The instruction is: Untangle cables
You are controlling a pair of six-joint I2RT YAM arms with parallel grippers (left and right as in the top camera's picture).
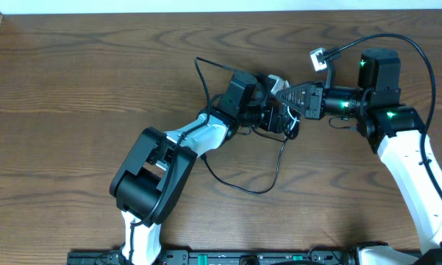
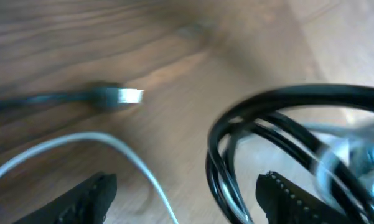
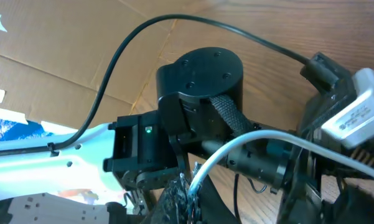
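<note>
I have the right gripper [image 3: 183, 198] pressed shut on the white cable [image 3: 236, 146]. I judge this is to anchor that strand while the other is worked off it. The left gripper [image 2: 187, 190] meets it almost tip to tip, fingers spread and pinching nothing, placed to take whichever strand I choose. The white cable curves through the gap between its fingers, nearer one side. The black cable [image 2: 299, 94] sits bunched in tight loops just ahead of the opposite finger, close against the blurred right gripper. The black cable's plug [image 2: 121, 95] hangs in the air [image 1: 95, 73] farther ahead of the left gripper, apart from both fingers. Slack black cable trails back beside the left arm.
</note>
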